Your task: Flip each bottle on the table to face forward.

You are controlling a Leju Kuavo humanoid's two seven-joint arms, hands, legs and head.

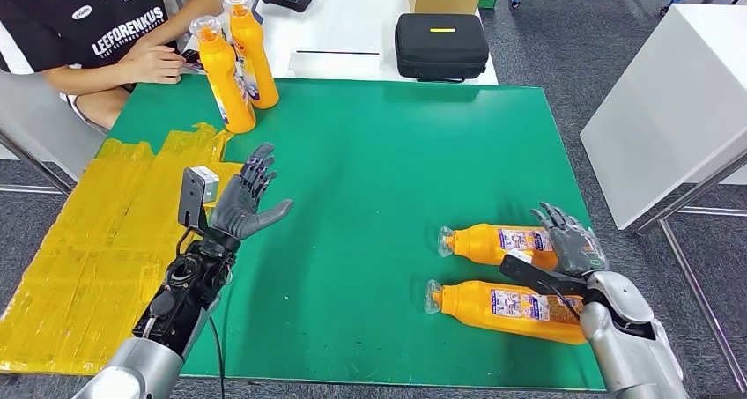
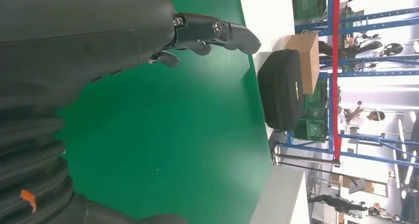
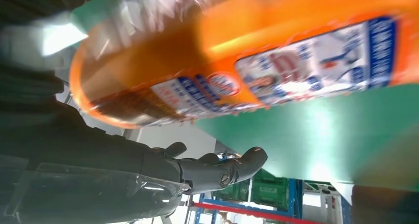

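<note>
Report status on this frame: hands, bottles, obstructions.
Left hand open, raised above the mat. Right hand open at the far lying bottle's base. Near lying bottle untouched. Two upright bottles by the person. Nothing in the way.

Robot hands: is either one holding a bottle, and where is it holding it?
No. The left robot hand is open above the green mat. The right robot hand is open by the far lying bottle, not gripping it.
</note>
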